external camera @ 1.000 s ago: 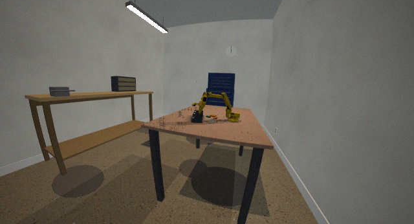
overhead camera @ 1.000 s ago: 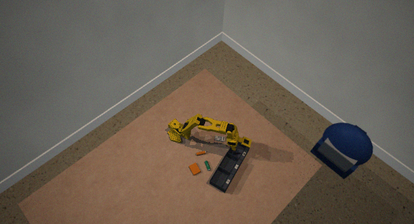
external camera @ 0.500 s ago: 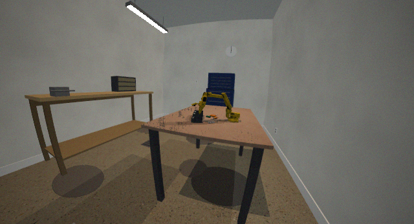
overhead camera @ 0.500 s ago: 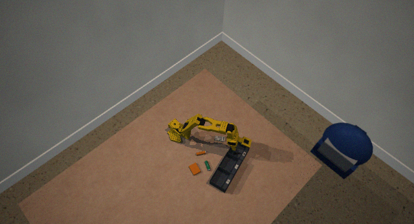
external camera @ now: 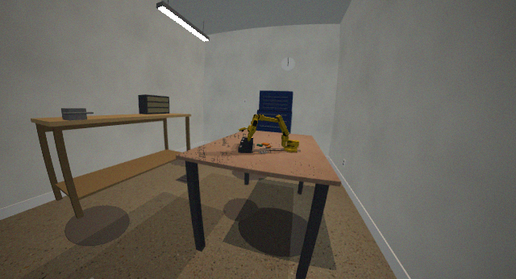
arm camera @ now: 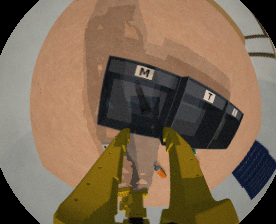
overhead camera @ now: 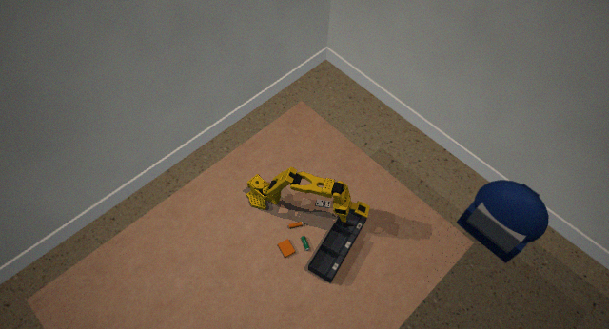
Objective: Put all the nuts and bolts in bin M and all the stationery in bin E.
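pinkish tabletop (overhead camera: 190,272) (external camera: 282,162) (arm camera: 59,100) runs out under my arm, grey walls beyond. i see the claw (overhead camera: 343,219) (external camera: 249,139) (arm camera: 146,132) slightly open over bin m (overhead camera: 363,223) (arm camera: 120,67), nothing between its tips. dipping too low could hook the rim and drag the joined bins. a dark shape inside may be hardware or shadow; i can't tell. beside the bins lie a green cylinder (overhead camera: 304,243), an orange stick (overhead camera: 295,224) (arm camera: 160,171) and an orange block (overhead camera: 286,248); a low sweep could knock them.
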Motion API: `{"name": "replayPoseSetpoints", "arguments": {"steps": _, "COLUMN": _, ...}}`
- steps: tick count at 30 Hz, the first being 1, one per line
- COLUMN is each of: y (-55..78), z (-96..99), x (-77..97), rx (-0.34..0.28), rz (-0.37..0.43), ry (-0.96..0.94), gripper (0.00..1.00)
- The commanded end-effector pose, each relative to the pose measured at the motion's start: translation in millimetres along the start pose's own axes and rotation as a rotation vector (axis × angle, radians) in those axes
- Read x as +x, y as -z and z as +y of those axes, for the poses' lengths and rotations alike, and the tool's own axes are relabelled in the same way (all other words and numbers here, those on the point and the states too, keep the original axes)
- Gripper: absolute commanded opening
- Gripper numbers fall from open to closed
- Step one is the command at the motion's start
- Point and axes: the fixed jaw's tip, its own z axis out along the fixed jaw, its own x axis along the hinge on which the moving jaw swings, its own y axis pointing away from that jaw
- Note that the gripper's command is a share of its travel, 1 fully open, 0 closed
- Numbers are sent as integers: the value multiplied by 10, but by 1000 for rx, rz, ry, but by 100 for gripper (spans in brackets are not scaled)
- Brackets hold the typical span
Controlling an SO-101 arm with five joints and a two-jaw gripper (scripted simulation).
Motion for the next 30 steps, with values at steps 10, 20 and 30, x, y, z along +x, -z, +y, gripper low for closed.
{"name": "replayPoseSetpoints", "arguments": {"steps": 10, "y": 195, "z": -610, "x": 213, "rx": 58, "rz": 11, "ry": -215, "gripper": 22}}
{"name": "replayPoseSetpoints", "arguments": {"steps": 20, "y": 282, "z": -1205, "x": 837, "rx": 110, "rz": 115, "ry": -513, "gripper": 30}}
{"name": "replayPoseSetpoints", "arguments": {"steps": 30, "y": 331, "z": -1384, "x": 1236, "rx": 123, "rz": 169, "ry": -680, "gripper": 34}}
